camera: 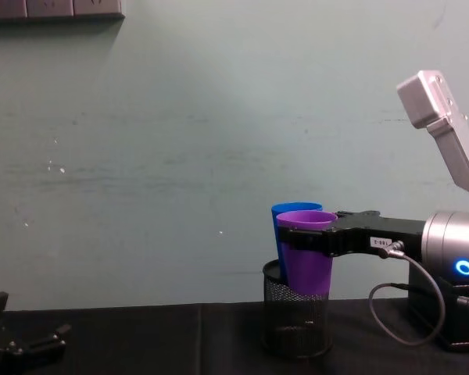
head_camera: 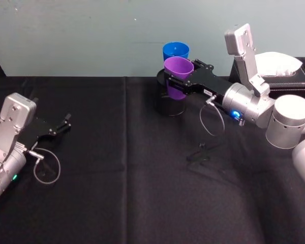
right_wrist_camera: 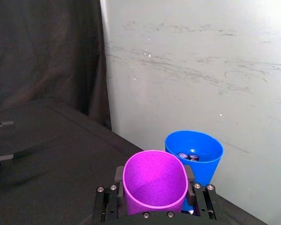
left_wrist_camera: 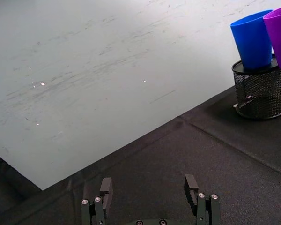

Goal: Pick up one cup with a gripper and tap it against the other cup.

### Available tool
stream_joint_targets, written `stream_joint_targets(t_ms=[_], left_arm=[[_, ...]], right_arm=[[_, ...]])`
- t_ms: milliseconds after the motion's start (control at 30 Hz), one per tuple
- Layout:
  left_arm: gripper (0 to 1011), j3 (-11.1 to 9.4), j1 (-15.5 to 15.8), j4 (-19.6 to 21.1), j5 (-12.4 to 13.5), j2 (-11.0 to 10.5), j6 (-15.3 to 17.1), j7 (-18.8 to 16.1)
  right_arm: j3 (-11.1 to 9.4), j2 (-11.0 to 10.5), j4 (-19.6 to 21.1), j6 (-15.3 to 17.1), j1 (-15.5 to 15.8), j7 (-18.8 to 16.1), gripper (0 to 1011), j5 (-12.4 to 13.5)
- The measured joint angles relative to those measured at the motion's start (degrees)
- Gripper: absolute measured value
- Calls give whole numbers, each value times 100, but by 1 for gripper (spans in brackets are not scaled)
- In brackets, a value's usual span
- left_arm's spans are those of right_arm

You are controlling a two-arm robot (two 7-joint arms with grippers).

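Note:
My right gripper (head_camera: 179,76) is shut on the purple cup (head_camera: 178,68), holding it upright at the back middle of the table. The cup hangs over the rim of a black wire-mesh pen holder (camera: 297,324). The blue cup (head_camera: 175,51) stands on that holder just behind it. In the right wrist view the purple cup (right_wrist_camera: 154,180) sits between my fingers (right_wrist_camera: 119,176), with its rim close against the blue cup (right_wrist_camera: 196,152); I cannot tell whether they touch. Far to the left, my left gripper (head_camera: 61,127) rests open and empty near the table.
A black tissue box (head_camera: 290,79) with white tissue stands at the back right, beside my right arm. A pale wall (camera: 180,156) rises directly behind the cups. Black cloth (head_camera: 132,178) covers the table, with open room between the two arms.

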State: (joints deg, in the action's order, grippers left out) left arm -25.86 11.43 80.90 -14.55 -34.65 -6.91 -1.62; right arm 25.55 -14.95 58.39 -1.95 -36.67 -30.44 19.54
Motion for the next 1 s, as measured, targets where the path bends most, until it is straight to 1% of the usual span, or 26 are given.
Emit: stream_joint_targets(t_ms=[200, 1000], left_arm=[[1005, 0, 0, 0, 0, 0, 0, 0], [1005, 0, 0, 0, 0, 0, 0, 0]], right_arm=[[-26, 71, -150, -18, -95, -28, 728, -7], [-62, 191, -383, -18, -287, -60, 728, -62]])
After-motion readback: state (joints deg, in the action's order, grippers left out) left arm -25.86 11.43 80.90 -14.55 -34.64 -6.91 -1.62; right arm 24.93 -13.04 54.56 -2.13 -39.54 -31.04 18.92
